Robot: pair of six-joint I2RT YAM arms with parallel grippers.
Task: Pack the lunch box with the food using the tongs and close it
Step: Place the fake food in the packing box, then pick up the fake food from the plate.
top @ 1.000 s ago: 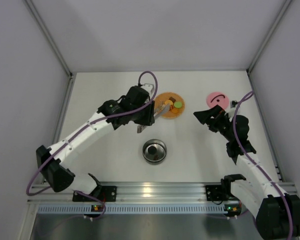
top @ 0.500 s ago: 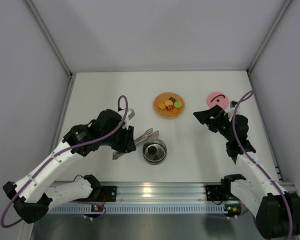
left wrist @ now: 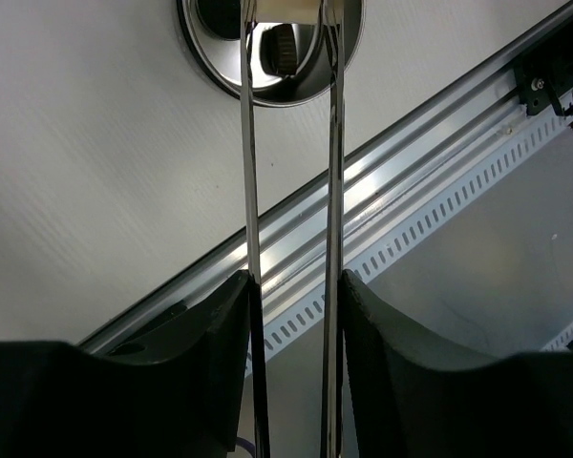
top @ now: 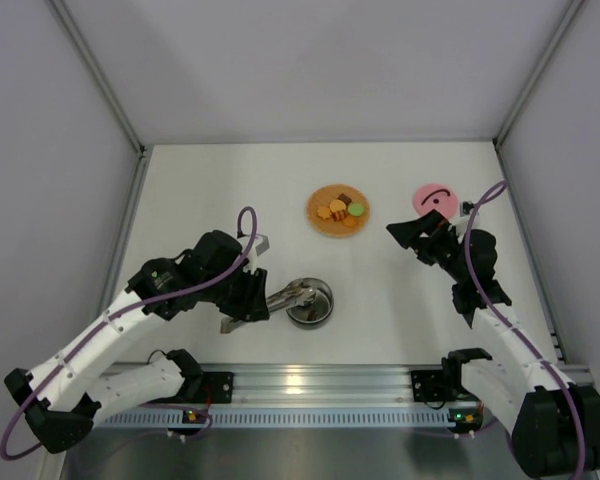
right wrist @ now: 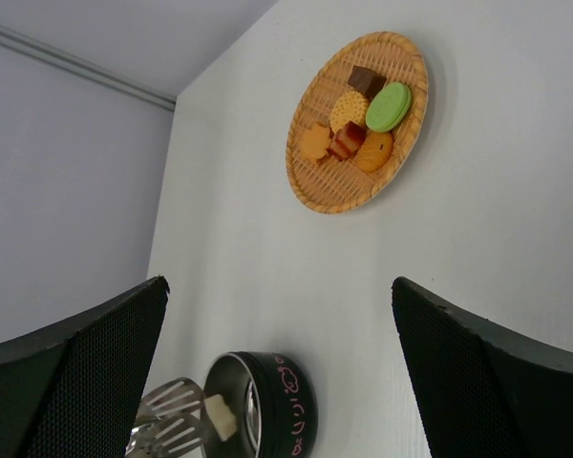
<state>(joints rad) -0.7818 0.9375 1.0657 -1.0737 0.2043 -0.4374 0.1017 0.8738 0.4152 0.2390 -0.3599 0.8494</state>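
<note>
Tongs (left wrist: pixel 249 172) in narrowly parted left tool (left wrist: pixel 294 281)

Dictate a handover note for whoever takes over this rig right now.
Left claw partly open on the tongs, tips holding a pale piece at the lunch box rim.
Right claw open, empty.
Pink lid lies apart from the box. Box contents unclear.
Six pieces sit on the woven plate.
To do: drop this piece, move the rest, fit the lid.

Left gripper (left wrist: pixel 294 286), gripping the tongs (top: pixel 285 295), has swung from the woven plate (top: pixel 315 216) to the lunch box (top: pixel 326 310). The tong tips, with 1 pale food piece (right wrist: pixel 218 412), now overhang its rim.
</note>
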